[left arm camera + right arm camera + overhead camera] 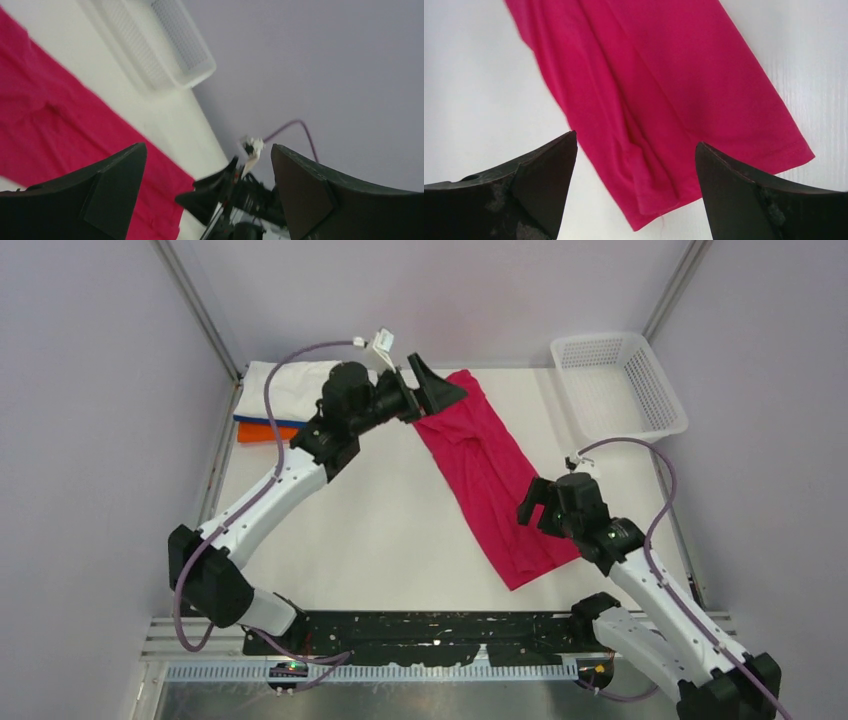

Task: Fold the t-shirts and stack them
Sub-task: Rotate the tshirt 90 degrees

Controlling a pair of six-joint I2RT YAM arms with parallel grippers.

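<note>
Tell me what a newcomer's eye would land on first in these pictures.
The magenta-red t-shirt, folded into a long strip, lies diagonally across the white table. The left gripper is open at its far end, and the right gripper is open over its near end. A stack of white, blue and orange t-shirts sits at the far left corner, and a white mesh basket at the far right.

Lighting is even and diffuse in all 3 views, with faint, soft-edged shadows and no glare. The worktop point(400, 530) around the magenta-red t-shirt point(485, 475) reads bright white, near washed out, with little texture retained. The top view is sharp. The left wrist view is blurred throughout, and the mesh basket point(170, 45) beyond the t-shirt is smeared. The right wrist view is sharp on the t-shirt's hem. The left claw point(209, 145) and right claw point(636, 139), nearer than the t-shirt, render dark and underexposed.
</note>
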